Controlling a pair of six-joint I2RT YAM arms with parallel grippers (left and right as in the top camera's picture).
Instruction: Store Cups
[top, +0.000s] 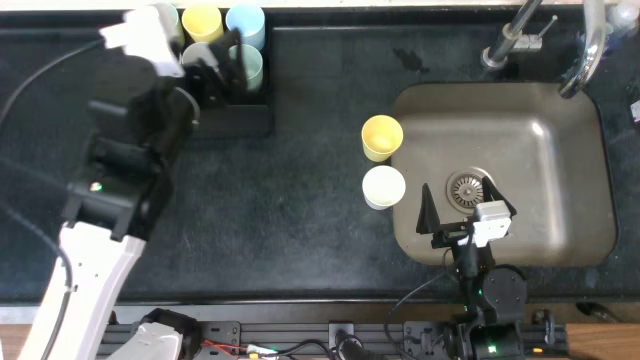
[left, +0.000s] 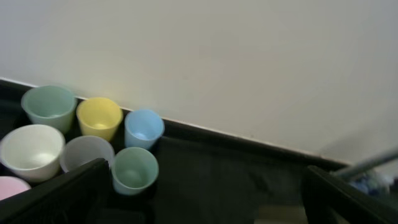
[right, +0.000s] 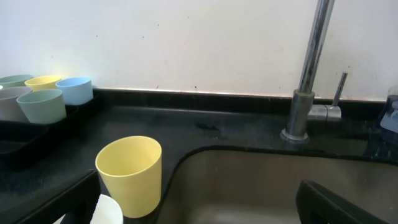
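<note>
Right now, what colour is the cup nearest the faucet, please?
The cup is yellow; see right wrist view.

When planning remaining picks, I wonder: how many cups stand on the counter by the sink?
2: a yellow cup at the left rim of the sink, and a white cup beside it, nearer the robot. The left arm may hide others.

I see a black, faintly speckled worktop (top: 300, 200) and a dull grey metal sink (top: 560, 200). One yellow cup (top: 381, 137) and one white cup (top: 383, 186) stand out against it. The tray (top: 235, 120) is black; its cups read as a green cup (left: 48, 106), second yellow cup (left: 99, 117), blue cup (left: 143, 127), cream cup (left: 31, 149), grey cup (left: 86, 153), mint cup (left: 134, 170) and pink cup (left: 11, 186). The tap (right: 311, 68) is shiny silver, the wall (right: 186, 43) off-white.
</note>
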